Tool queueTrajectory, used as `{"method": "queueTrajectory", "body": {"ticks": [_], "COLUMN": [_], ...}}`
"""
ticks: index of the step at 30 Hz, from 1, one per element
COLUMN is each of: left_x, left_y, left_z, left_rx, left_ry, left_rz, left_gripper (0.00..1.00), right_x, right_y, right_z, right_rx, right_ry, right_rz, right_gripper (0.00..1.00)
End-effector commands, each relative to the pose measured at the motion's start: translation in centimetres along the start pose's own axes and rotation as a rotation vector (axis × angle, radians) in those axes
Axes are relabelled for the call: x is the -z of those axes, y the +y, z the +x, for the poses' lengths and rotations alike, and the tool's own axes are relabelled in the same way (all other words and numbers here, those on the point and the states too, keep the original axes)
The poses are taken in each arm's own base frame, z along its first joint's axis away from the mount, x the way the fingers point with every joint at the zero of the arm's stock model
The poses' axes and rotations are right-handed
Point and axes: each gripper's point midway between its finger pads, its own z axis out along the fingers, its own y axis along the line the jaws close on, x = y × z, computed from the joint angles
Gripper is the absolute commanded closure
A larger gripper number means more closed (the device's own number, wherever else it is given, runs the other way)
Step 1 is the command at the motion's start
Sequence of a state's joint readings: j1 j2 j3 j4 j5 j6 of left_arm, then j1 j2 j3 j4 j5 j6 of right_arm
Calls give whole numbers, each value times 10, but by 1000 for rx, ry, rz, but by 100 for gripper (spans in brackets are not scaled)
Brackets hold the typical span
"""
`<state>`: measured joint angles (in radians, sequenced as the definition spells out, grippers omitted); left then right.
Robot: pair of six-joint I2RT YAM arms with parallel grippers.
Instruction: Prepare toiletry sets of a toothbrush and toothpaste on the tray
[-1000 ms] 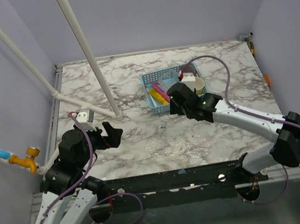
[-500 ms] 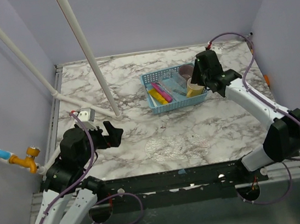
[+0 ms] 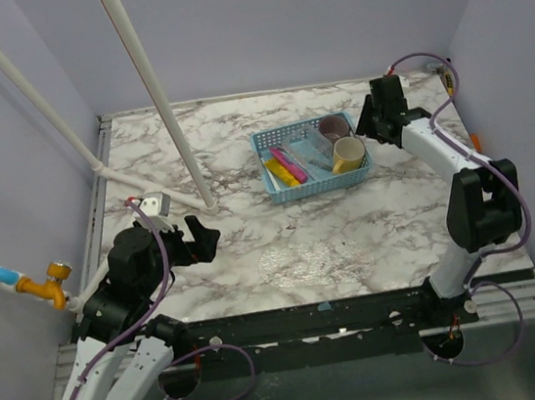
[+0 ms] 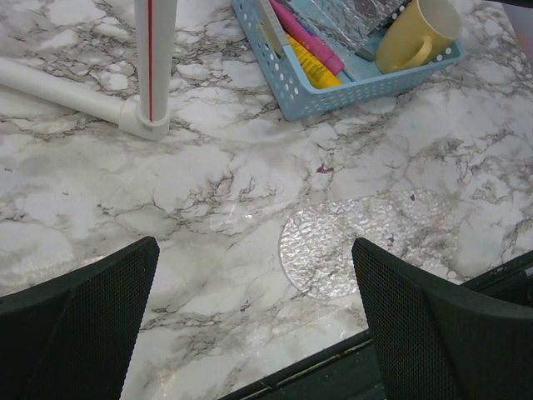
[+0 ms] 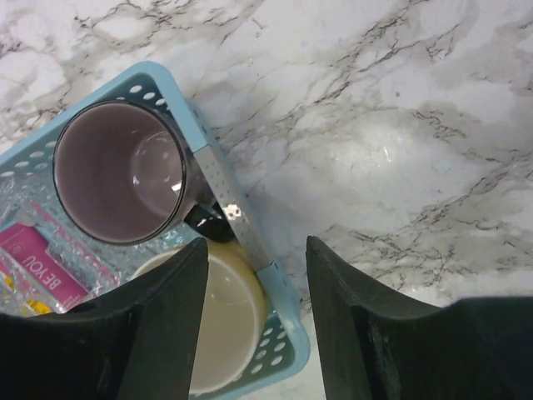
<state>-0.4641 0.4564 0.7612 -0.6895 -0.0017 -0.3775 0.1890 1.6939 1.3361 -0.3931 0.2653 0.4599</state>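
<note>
Pink tube and yellow tube are found lying side by side in the blue basket. A thin pale brush is tucked alongside, barely made out tbh. The yellow mug and purple mug are parked in there too. No tidy pairs look laid out, so the sorting is probably mostly undone. The right gripper is hung over the basket's corner, fingers partly apart, nothing gripped. The left gripper is seen spread wide and empty, well apart.
</note>
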Motion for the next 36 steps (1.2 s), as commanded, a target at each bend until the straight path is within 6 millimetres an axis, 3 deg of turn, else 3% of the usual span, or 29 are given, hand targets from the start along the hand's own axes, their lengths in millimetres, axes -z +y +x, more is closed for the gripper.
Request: {"method": "queueTrajectory", "body": {"ticks": [1,7,22,33,34,35,36], "left_x": [-3,-3,-3,-1,-4,-1,-1], "left_y": [3,5,4,4,-8,3,3], "left_z": [2,3,2,1,-30,0,0], "left_rx": [-8,-8,-9,-9,-8,-9,-8], "left_ry": [13,15,13,5,-117,-1,2], "left_rz": [-12,-21,-19,-16,33,-12,-14], "left_gripper": [1,1,1,1,1,1,1], "right_x": [-22,-47,-66,-65,-64,-64,-61], "right_y": [6,9,13,15,14,13,17], "right_z": [-11,1,28,42,44,46,49], "right_rx": [-17,3,35,46,48,47,45], "right_ry": [0,59,149,197,206,212,230], "right_rz": [-61,-81,-122,-149,-146,-143,-167], "right_gripper": [46,46,46,71,73,77,80]}}
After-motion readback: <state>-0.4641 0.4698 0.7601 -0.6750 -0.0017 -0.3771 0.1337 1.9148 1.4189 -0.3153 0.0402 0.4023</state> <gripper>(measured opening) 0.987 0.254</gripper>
